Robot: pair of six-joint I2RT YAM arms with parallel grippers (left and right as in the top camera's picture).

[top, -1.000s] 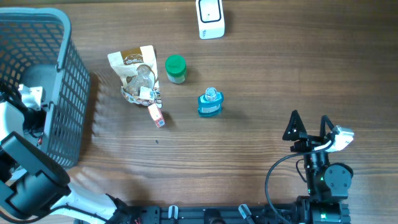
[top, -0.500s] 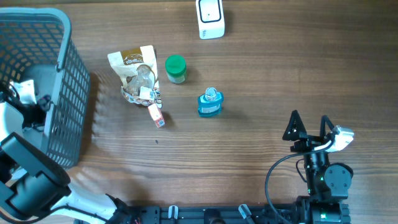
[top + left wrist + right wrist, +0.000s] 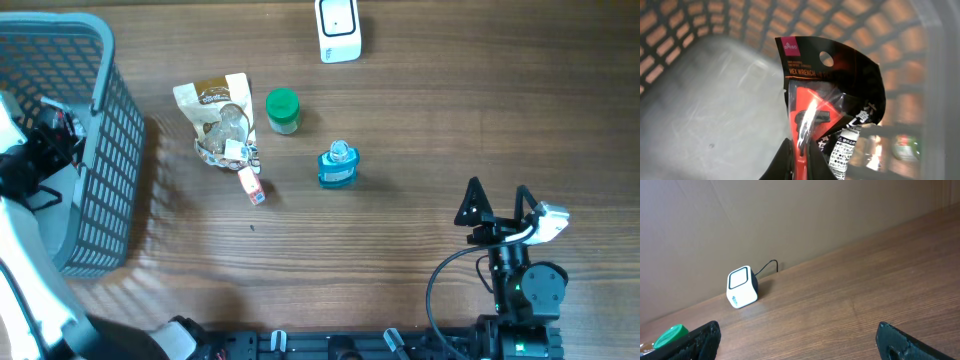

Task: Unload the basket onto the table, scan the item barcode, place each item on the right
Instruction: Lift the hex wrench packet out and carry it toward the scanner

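I see left hand closed within last second, now pinching lower edge of hex wrench pack. Arm also shifted inside basket, and pack is there with it. I judge pick is done. Next is carry to scanner at far counter edge. My right hand unchanged, fingers wide, empty.

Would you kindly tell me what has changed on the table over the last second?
The left gripper has closed on the black hex wrench packet inside the grey mesh basket, and its arm has shifted toward the basket's far end, apparently lifting. The right gripper stays open and parked. The white scanner, brown snack pouch, green-lidded jar and blue bottle have not moved.
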